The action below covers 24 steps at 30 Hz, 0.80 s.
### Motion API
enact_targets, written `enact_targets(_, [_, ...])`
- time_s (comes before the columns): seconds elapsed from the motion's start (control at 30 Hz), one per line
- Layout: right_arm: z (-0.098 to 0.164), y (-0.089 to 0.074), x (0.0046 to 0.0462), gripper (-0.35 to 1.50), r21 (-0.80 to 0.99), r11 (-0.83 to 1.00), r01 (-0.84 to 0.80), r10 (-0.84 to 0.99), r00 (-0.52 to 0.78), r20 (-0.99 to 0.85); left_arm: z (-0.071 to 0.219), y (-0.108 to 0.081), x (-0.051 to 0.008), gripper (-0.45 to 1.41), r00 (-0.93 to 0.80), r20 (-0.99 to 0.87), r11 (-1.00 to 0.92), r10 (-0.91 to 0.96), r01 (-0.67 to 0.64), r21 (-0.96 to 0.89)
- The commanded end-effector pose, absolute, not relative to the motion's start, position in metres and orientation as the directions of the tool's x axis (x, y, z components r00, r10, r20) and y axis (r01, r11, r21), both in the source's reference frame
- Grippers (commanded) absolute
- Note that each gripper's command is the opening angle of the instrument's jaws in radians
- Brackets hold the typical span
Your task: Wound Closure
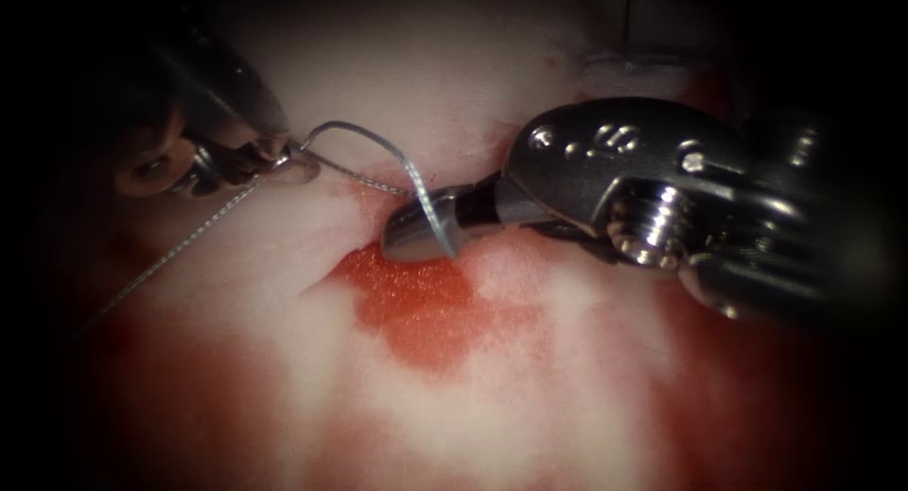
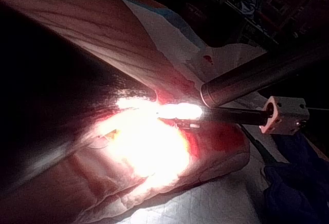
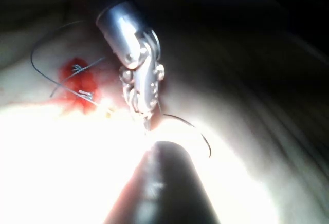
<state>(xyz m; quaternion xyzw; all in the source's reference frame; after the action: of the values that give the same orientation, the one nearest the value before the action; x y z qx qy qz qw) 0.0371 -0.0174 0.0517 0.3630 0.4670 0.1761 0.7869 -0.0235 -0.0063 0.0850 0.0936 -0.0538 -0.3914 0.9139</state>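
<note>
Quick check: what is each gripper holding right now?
Left gripper: shut on the needle at its end.
Right gripper: shut, needle lying across its tip.

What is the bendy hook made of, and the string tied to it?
The needle looks like thin polished steel: it glints along its curve. The left end effector holds its rear end; the right end effector is shut near its tip. The thread looks like twisted or braided fibre, grey and ropy.
</note>
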Motion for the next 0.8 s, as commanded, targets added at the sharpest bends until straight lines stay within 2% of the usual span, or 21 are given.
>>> enact_targets(0.03, [0.0512, -0.0164, 0.0380, -0.35, 0.752, 0.654, 0.084, 0.643, 0.461, -0.612, 0.0848, -0.0054, -0.0242, -0.45, 0.679, 0.020, 0.665, -0.733, 0.712, 0.225])
enact_targets(0.07, [0.0512, -0.0162, 0.0380, -0.35, 0.777, 0.620, 0.110, 0.691, 0.392, -0.607, 0.0851, -0.0056, -0.0246, -0.45, 0.667, 0.012, 0.648, -0.745, 0.719, 0.252])
enact_targets(0.27, [0.0521, -0.0157, 0.0381, -0.35, 0.814, 0.568, 0.119, 0.783, 0.227, -0.579, 0.0853, -0.0063, -0.0262, -0.45, 0.627, 0.022, 0.595, -0.779, 0.726, 0.346])
enact_targets(0.43, [0.0544, -0.0162, 0.0380, -0.35, 0.841, 0.531, 0.107, 0.806, 0.241, -0.540, 0.0850, -0.0066, -0.0271, -0.45, 0.616, 0.043, 0.579, -0.787, 0.712, 0.397])
enact_targets(0.6, [0.0567, -0.0174, 0.0377, -0.35, 0.922, 0.364, 0.133, 0.888, 0.248, -0.386, 0.0851, -0.0067, -0.0270, -0.45, 0.612, 0.049, 0.570, -0.789, 0.700, 0.430])
enact_targets(0.7, [0.0572, -0.0179, 0.0375, -0.35, 0.951, 0.245, 0.190, 0.936, 0.210, -0.283, 0.0856, -0.0070, -0.0269, -0.45, 0.620, 0.035, 0.566, -0.784, 0.691, 0.450])
enact_targets(0.73, [0.0573, -0.0179, 0.0374, -0.35, 0.953, 0.161, 0.257, 0.963, 0.171, -0.209, 0.0859, -0.0072, -0.0270, -0.45, 0.618, 0.038, 0.562, -0.785, 0.685, 0.463])
enact_targets(0.8, [0.0572, -0.0178, 0.0374, -0.35, 0.942, 0.106, 0.318, 0.977, 0.141, -0.158, 0.0860, -0.0073, -0.0271, -0.45, 0.617, 0.039, 0.557, -0.786, 0.679, 0.478])
